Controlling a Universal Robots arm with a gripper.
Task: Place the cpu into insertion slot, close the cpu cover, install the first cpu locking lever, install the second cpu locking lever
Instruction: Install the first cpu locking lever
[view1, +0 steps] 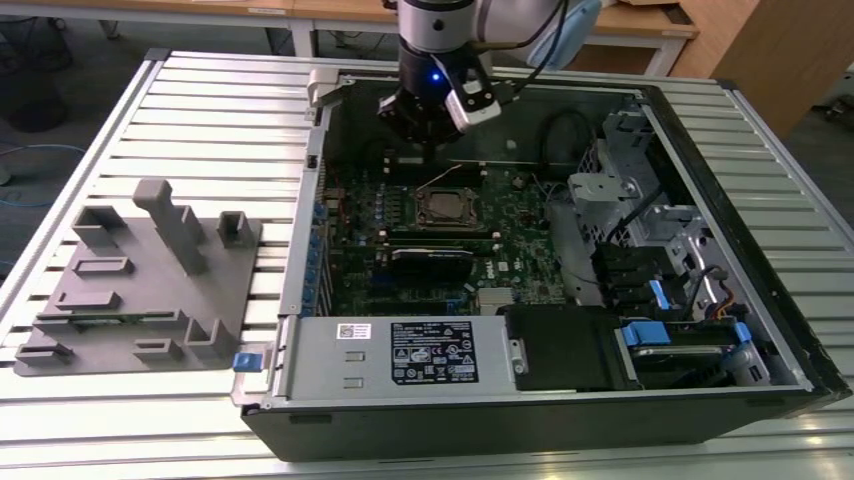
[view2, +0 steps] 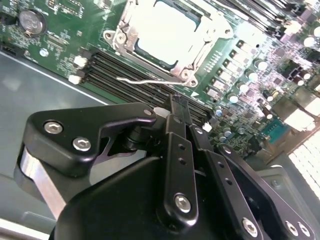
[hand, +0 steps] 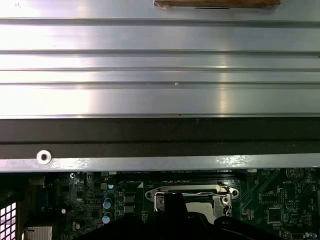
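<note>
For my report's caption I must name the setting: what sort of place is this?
Probably a robotics lab or workshop bench: an open computer case lies on a slatted metal table, and a robot arm reaches into it.

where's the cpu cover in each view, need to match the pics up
Exterior view: cpu cover at the middle of the green circuit board.
Second wrist view: cpu cover beyond the gripper, framing the pale cpu.
First wrist view: cpu cover just past the gripper.
Shared landmark: the green circuit board around it.
</note>
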